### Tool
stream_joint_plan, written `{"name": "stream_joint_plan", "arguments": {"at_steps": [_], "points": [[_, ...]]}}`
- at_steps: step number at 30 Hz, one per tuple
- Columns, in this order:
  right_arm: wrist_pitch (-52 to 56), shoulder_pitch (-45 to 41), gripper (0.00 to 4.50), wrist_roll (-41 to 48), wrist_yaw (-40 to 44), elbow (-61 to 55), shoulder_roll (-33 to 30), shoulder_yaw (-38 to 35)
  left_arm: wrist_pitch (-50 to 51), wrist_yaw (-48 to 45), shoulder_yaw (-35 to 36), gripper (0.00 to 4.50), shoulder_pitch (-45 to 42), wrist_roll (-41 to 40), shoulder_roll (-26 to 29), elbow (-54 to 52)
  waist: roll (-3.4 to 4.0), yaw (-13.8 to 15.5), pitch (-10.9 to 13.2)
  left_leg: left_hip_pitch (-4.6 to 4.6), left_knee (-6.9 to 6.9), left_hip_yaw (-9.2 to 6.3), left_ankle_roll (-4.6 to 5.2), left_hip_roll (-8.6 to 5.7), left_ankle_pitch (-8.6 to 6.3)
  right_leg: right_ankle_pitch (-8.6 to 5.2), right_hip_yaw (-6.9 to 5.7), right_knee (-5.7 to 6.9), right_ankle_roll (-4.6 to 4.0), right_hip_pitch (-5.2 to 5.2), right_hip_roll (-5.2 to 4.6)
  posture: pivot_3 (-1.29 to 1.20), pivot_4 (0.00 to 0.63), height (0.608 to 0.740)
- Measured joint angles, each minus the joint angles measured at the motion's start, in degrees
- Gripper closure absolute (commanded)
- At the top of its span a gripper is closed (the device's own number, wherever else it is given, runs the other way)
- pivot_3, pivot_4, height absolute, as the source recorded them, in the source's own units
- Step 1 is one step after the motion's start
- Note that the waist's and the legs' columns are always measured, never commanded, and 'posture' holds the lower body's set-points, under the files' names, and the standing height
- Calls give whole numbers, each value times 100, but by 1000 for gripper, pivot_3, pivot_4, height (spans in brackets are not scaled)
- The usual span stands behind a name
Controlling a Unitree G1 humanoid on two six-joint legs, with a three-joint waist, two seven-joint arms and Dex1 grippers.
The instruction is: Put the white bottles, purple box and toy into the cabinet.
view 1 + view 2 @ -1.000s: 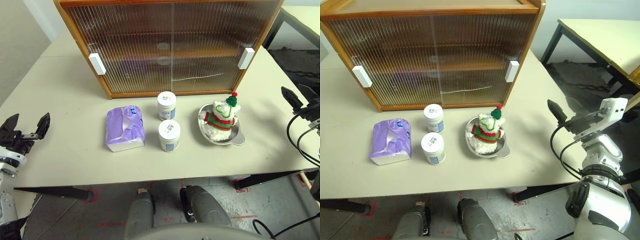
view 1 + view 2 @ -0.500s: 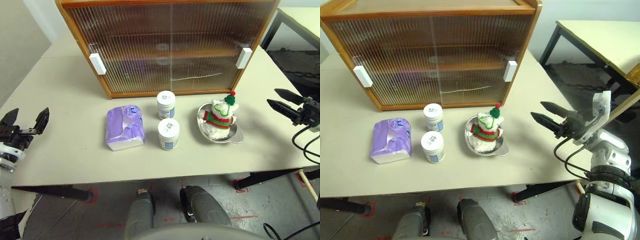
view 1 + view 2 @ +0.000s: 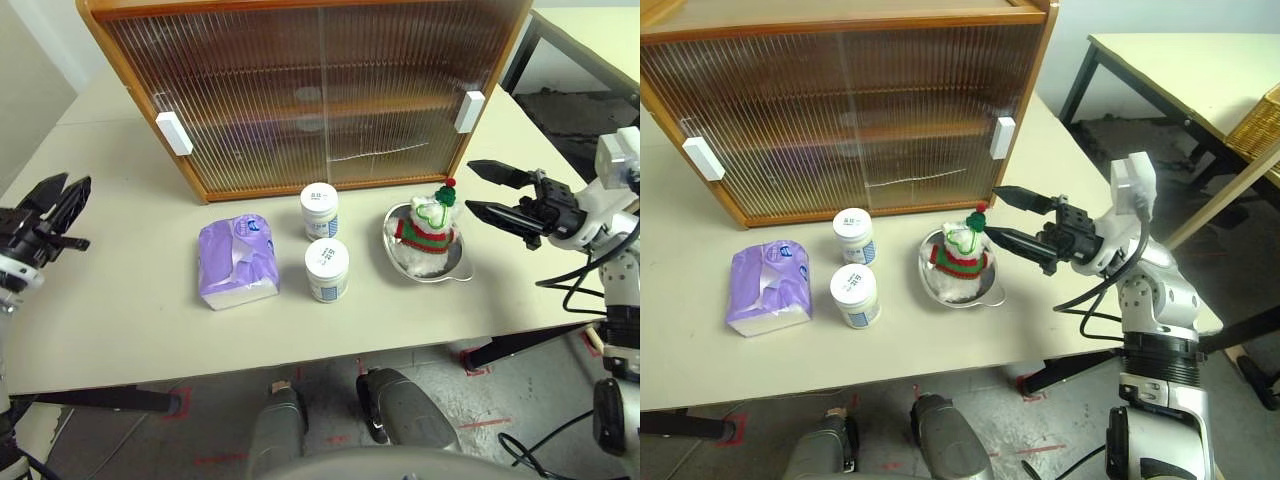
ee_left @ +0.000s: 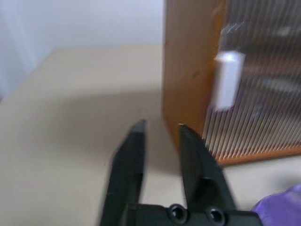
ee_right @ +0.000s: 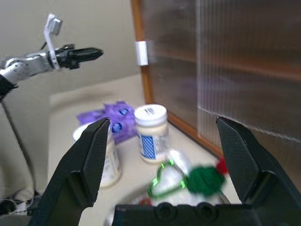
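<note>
Facing cabinet (image 4: 188, 84), left end effector (image 4: 160, 129)

Even, bright, diffuse light falls over the tabletop (image 3: 130, 300); shadows are soft and short, pooling just in front of the cabinet (image 3: 300, 90) base and beside the purple box (image 3: 238, 262); the cabinet's ribbed doors carry a pale sheen and blur the shelf behind them; in the left wrist view the cabinet's white handle (image 4: 225, 80) and the gripper's fingers (image 4: 129, 174) are smeared; in the right wrist view the toy (image 5: 188, 181) is soft and out of focus.
</note>
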Motion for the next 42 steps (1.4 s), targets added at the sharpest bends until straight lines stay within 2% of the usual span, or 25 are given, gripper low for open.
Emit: {"name": "stream_joint_plan", "arguments": {"at_steps": [2,8,15,23,31,42], "points": [[-39,-194,0,-3,4,71,151,114,140,169,-162,4472,-178,-1,-3,-330,8,36,-9,2,0,1,-2,-5,1,1,-1,0,-2,0,0,-86,104,740],[-178,-387,0,-34,50,338,175,259,285,521,-635,4472,-616,139,-200,-468,5,160,-43,5,-4,1,-2,-5,2,28,-4,1,-48,1,0,-70,83,740],[-214,-411,0,-59,65,319,207,419,338,867,-1056,4472,-1081,418,-400,-427,-16,251,-81,9,3,2,-15,-14,11,29,-6,2,-38,5,3,-85,85,740],[-210,-404,0,-56,-45,135,189,433,276,858,-1426,4472,-1526,637,-622,187,-39,277,-126,10,32,2,-17,-11,15,34,-7,5,-16,15,3,-124,80,740],[-290,-344,0,-59,-233,-120,354,486,-54,817,-1664,4472,-2004,962,-725,910,-30,265,-175,7,57,7,-16,-14,14,43,-13,5,2,17,6,-148,60,740],[-606,-159,0,-86,-519,-234,511,503,-186,564,-1915,4472,-2332,1052,-881,1297,-46,195,-274,7,66,19,-16,-30,14,46,-14,4,11,19,11,-178,56,740]]}}
